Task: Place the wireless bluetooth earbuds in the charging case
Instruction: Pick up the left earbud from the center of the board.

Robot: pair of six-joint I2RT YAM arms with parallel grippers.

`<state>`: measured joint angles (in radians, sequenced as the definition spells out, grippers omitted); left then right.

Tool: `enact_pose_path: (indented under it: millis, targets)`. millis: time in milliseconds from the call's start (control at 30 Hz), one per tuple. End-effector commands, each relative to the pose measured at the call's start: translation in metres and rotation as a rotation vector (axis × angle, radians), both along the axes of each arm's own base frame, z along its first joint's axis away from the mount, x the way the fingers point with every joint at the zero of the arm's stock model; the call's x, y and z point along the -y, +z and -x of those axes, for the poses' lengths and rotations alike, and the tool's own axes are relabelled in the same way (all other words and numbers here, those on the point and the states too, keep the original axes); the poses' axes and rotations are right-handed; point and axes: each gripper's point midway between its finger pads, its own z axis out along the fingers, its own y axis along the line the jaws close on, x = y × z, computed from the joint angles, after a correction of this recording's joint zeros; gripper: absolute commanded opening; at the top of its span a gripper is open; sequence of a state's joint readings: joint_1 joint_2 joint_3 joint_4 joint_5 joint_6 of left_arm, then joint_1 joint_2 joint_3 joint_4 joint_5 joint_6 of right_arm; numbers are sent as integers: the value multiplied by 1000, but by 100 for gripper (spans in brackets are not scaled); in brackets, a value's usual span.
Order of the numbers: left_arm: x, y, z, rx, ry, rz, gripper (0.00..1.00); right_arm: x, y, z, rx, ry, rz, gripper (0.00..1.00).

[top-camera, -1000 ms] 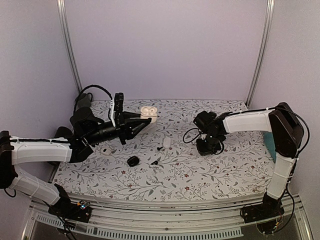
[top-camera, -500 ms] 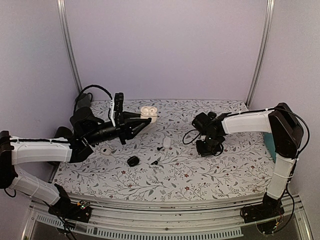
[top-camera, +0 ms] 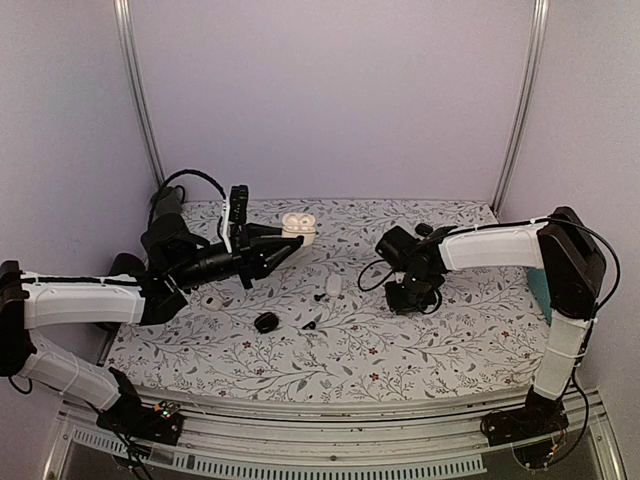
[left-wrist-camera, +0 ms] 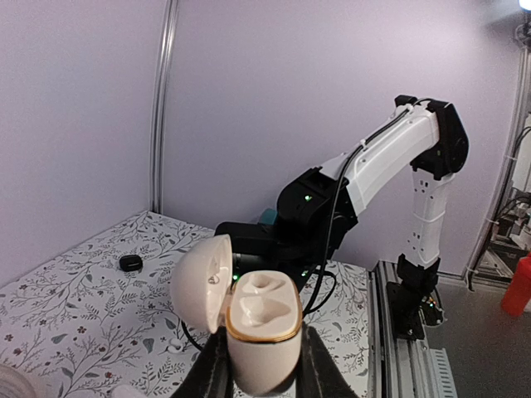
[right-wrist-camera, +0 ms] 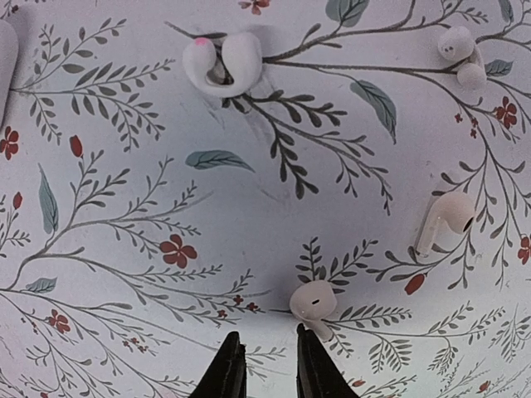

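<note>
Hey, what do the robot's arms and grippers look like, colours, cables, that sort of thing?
The left arm and right arm have smooth white shells between bulky black joints. The left gripper and right gripper each have two slim, tapered black fingers. A black cable loops over the left arm, and a green light glows on the right.

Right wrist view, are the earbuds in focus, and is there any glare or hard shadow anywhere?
Right wrist view: earbuds sharp, light even, shadows faint, no glare. Left wrist view: case crisp, a bright flare in the top right corner.
</note>
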<state>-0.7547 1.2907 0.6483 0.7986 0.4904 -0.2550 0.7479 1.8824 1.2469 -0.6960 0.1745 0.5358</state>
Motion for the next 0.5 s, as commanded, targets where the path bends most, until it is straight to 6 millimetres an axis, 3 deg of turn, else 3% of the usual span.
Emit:
enact_pose_path:
  millis: [0, 467]
  targets:
    - [3, 15, 3, 29, -19, 24, 0, -1, 12, -8, 42, -24, -6, 23]
    - [5, 14, 3, 26, -26, 22, 0, 5, -1, -9, 33, -25, 31, 23]
